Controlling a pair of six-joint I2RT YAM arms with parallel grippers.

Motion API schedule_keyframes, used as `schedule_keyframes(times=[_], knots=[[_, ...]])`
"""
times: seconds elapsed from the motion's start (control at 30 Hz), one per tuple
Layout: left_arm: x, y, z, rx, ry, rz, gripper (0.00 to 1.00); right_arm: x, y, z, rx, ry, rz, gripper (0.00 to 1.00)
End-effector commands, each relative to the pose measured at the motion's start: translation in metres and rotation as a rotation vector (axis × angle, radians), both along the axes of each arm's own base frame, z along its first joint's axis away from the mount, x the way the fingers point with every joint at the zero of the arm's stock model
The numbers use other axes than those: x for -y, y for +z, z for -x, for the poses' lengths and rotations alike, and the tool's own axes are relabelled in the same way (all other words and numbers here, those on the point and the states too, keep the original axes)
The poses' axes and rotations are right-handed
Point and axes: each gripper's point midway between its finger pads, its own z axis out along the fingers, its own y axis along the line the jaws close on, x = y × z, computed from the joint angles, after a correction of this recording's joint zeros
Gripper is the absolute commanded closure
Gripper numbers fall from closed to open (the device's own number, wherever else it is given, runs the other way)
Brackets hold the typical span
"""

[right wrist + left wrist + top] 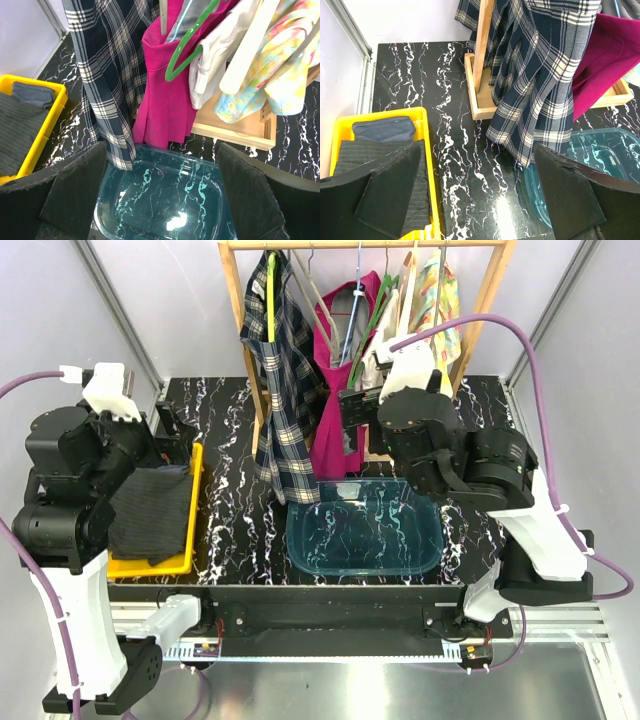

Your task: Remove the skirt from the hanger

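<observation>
You have two arms and two grippers in front of you, and both are wide open with nothing held: the left gripper (477, 165) hovers above the tabletop (230, 510) just right of the yellow bin (196, 500), and the right gripper (161, 150) hangs over the far edge of the tub (365, 525), facing the clothes. There is one wooden rack (490, 300) at the back of the tabletop, and you can count four garments on it: from left to right, a long plaid garment (285, 410), the pink skirt (167, 90), a white piece (212, 55) and a pastel flowered piece (265, 65). The pink skirt is on the rack, second from the left, with its waistband up and its pleats falling to just behind the tub's far rim; its left edge is tucked behind the plaid garment. The plaid garment hangs on a yellow-green hanger (270, 300), and one bare green hanger (187, 52) dangles in front of the pink skirt's top (which hanger carries the skirt itself you cannot make out from these views). The plaid hem comes down at the tub's far left corner. The one yellow bin holds two folded pieces: a dark striped cloth (150, 510) and a smaller blue-grey one (385, 129) at its far end.
</observation>
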Motion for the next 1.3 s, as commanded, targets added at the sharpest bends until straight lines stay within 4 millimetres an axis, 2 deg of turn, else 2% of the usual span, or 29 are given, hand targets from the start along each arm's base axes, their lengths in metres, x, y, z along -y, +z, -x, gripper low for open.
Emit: schedule_keyframes(times=[0.0,0.03,0.1,0.13,0.17,0.2,0.23,0.27,0.3,0.33,0.37,0.4,0.43,0.47,0.53,0.57,0.63,0.73,0.83,1.03,1.27], knots=[[0.014,0.029,-0.025,0.099,-0.084,0.007,0.01,-0.005,0.006,-0.003,-0.001,0.001,-0.052,0.0],[0.022,0.042,-0.032,0.143,-0.124,0.017,0.01,-0.007,0.005,-0.003,-0.003,0.007,-0.052,0.0],[0.034,0.065,-0.058,0.175,-0.156,0.051,0.01,-0.01,0.006,-0.002,-0.007,0.023,-0.069,0.0],[0.036,0.102,-0.052,0.254,-0.151,0.037,0.01,-0.01,0.007,0.0,-0.011,0.029,-0.086,0.0],[0.043,0.095,-0.088,0.211,-0.11,0.003,0.01,-0.013,0.006,0.001,-0.018,0.045,-0.096,0.0],[0.045,0.105,-0.096,0.228,-0.101,-0.001,0.01,-0.016,0.004,0.003,-0.022,0.057,-0.104,0.0],[0.044,0.131,-0.095,0.303,-0.082,0.011,0.01,-0.011,0.009,0.007,-0.015,0.073,-0.128,0.0],[0.049,0.126,-0.117,0.287,-0.054,0.004,0.01,-0.022,0.0,0.006,-0.023,0.103,-0.13,0.0],[0.053,0.13,-0.122,0.305,-0.046,-0.001,0.01,-0.023,-0.001,0.008,-0.021,0.117,-0.147,0.0],[0.058,0.134,-0.132,0.333,-0.037,-0.002,0.01,-0.016,0.005,0.013,-0.008,0.134,-0.178,0.02],[0.065,0.133,-0.138,0.34,-0.021,-0.009,0.01,-0.026,-0.005,0.013,-0.01,0.159,-0.179,0.03],[0.069,0.133,-0.141,0.35,-0.02,-0.009,0.01,-0.027,-0.008,0.014,-0.008,0.168,-0.19,0.03],[0.081,0.132,-0.15,0.364,-0.031,-0.001,0.01,-0.019,-0.003,0.017,0.006,0.178,-0.215,0.04],[0.083,0.129,-0.156,0.363,-0.013,0.001,0.01,-0.026,-0.012,0.017,0.003,0.189,-0.214,0.05],[0.088,0.127,-0.166,0.371,0.003,0.022,0.01,-0.02,-0.009,0.02,0.019,0.201,-0.235,0.06],[0.089,0.124,-0.173,0.363,0.019,0.042,0.01,-0.024,-0.012,0.021,0.019,0.215,-0.241,0.07],[0.095,0.125,-0.181,0.379,0.018,0.061,0.01,-0.02,-0.01,0.023,0.034,0.229,-0.251,0.07],[0.101,0.128,-0.192,0.402,0.029,0.075,0.01,-0.023,-0.02,0.025,0.032,0.251,-0.245,0.07],[0.11,0.118,-0.21,0.389,0.033,0.068,0.01,-0.023,-0.023,0.027,0.03,0.26,-0.251,0.08],[0.131,0.096,-0.227,0.338,0.005,0.085,0.01,-0.016,-0.025,0.03,0.036,0.263,-0.268,0.08],[0.13,0.08,-0.249,0.322,0.061,0.066,0.01,-0.008,-0.025,0.033,0.044,0.261,-0.281,0.08]])
